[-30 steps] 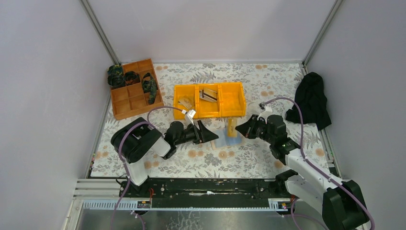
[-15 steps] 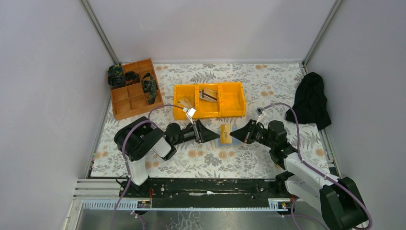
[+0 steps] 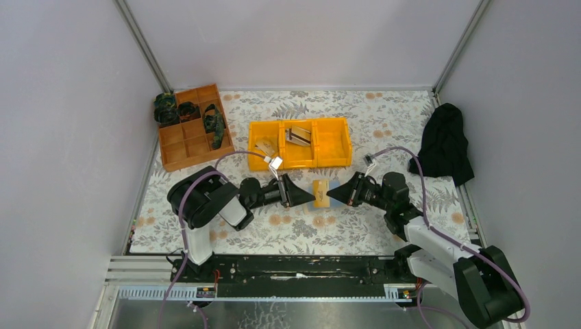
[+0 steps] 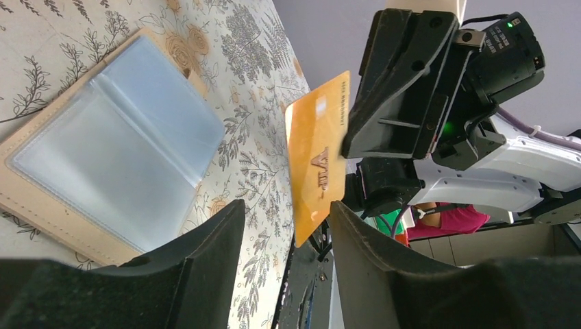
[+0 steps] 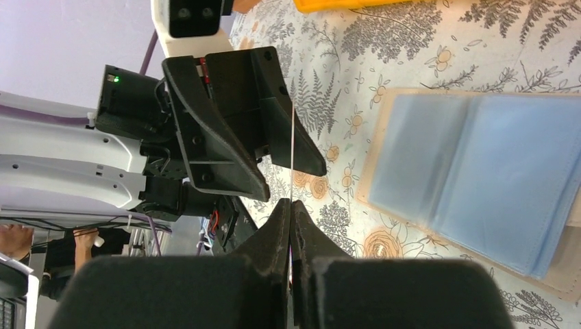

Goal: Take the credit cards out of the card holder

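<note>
Left wrist view gives you the gold card (image 4: 318, 154) standing on edge in the air, its lower corner between the spread fingers of the left gripper (image 4: 286, 209); you cannot tell whether they touch it. Your right gripper (image 5: 290, 205) is pressed together on the card (only a thin pale line in its own camera). The holder (image 4: 103, 157) lies open and flat on the table (image 4: 260, 82), pale blue sleeves up, near the card and lower down.
</note>
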Robot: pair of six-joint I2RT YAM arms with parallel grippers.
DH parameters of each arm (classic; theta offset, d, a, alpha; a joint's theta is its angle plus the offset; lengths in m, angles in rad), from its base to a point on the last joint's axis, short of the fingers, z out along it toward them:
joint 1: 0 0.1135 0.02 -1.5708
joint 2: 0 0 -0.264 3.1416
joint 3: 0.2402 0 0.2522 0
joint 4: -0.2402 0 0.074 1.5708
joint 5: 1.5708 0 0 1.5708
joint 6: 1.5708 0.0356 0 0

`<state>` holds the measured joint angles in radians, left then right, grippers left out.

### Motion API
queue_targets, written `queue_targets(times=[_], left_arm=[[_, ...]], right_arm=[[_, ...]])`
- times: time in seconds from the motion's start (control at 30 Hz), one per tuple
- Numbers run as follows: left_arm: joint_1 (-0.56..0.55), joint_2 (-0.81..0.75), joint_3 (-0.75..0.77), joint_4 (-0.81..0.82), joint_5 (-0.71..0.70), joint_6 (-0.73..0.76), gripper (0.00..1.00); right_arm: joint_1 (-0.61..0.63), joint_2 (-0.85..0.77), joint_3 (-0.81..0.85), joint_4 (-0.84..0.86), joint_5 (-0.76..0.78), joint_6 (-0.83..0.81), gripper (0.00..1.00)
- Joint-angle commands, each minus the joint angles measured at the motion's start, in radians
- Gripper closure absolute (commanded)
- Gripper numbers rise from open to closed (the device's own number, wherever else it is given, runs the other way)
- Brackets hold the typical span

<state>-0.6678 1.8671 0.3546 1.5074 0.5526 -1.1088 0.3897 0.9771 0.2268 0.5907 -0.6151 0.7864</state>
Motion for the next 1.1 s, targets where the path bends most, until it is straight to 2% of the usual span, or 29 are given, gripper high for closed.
queue_targets(times=[0.0,0.23,0.73,0.93,1.07], left_arm=[[-0.007,-0.021,0.004,0.053,-0.012,0.024,0.45],[-0.007,-0.006,0.010,0.065,-0.003,0.015,0.55],[-0.009,0.021,0.029,0.078,0.007,0.004,0.62],[-0.009,0.032,0.033,0.082,0.004,-0.001,0.79],[-0.009,0.049,0.039,0.082,-0.001,-0.010,0.94]], right_arm=[[-0.002,0.040,0.027,0.088,-0.028,-0.012,0.99],[-0.003,0.098,0.006,0.195,-0.050,0.035,0.99],[-0.003,0.167,0.002,0.240,-0.061,0.032,0.99],[-0.003,0.186,0.000,0.256,-0.067,0.032,0.99],[-0.003,0.203,0.002,0.259,-0.064,0.023,0.99]])
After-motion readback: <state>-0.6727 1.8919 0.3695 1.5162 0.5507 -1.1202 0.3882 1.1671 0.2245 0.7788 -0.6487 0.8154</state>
